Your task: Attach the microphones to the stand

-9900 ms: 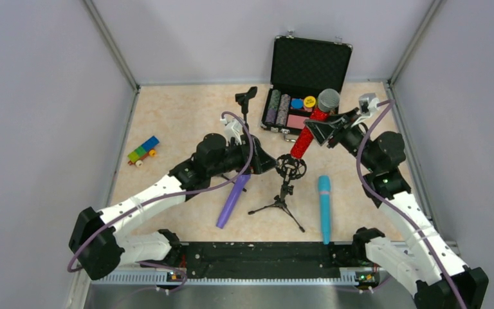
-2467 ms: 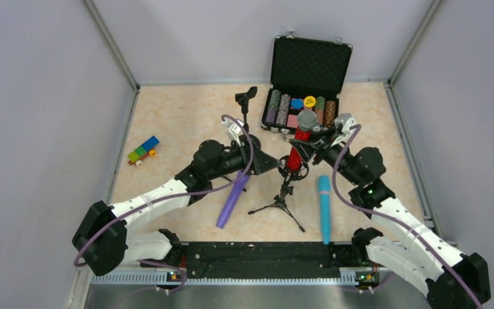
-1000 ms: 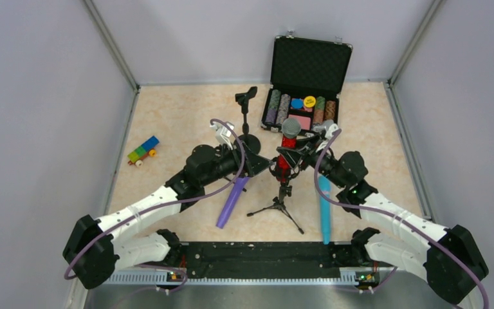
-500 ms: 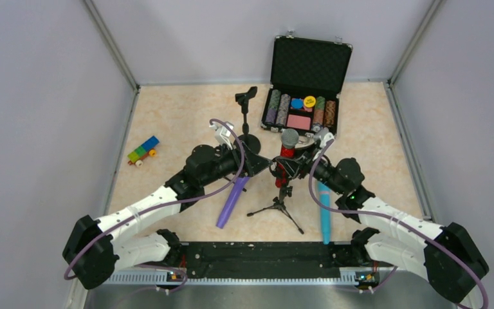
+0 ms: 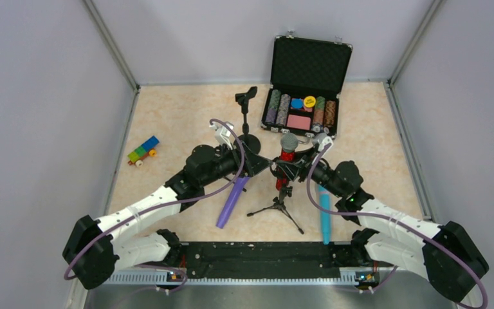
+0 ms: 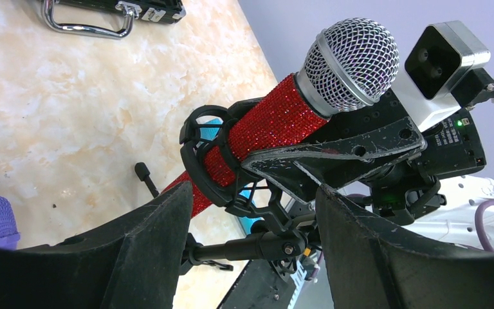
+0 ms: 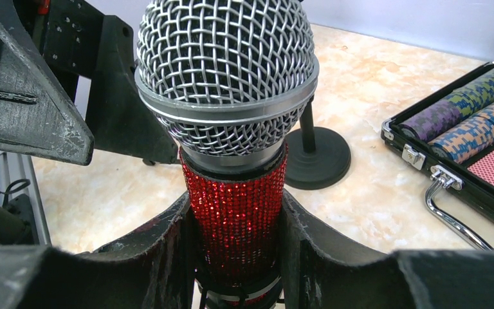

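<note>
right fingers (image 7: pixel 157 261) grip red microphone (image 7: pixel 235 212) in stand cradle (image 6: pixel 201 175); case (image 5: pixel 311 61) holds chips (image 5: pixel 284 109).

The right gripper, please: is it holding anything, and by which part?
The right gripper is shut on the red microphone, gripping its glittery body just below the mesh head.
</note>
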Robot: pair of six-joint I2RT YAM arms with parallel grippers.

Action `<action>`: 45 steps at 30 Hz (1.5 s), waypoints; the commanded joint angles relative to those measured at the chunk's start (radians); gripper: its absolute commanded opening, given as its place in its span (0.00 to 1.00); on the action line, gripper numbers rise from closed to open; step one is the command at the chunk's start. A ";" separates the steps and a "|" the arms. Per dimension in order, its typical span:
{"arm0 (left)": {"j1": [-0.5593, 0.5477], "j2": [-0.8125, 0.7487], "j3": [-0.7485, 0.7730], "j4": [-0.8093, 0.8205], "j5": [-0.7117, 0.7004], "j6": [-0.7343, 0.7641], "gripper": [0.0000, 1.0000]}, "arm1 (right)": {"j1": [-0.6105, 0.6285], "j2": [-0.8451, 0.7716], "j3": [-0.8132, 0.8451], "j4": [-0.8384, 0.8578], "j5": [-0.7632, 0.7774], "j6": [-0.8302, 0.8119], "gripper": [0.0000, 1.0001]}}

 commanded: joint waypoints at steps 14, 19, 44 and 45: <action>0.003 -0.022 -0.007 0.017 -0.004 0.014 0.74 | 0.012 -0.103 0.097 -0.134 -0.017 0.113 0.90; 0.003 -0.032 -0.016 0.016 -0.005 0.014 0.74 | 0.011 -0.130 0.135 -0.202 -0.016 0.123 0.94; -0.015 -0.039 0.053 -0.170 -0.020 0.101 0.77 | 0.011 -0.352 0.210 -0.639 0.158 0.227 0.98; -0.021 -0.039 0.060 -0.184 -0.030 0.109 0.77 | 0.012 -0.360 0.216 -0.661 0.176 0.234 0.98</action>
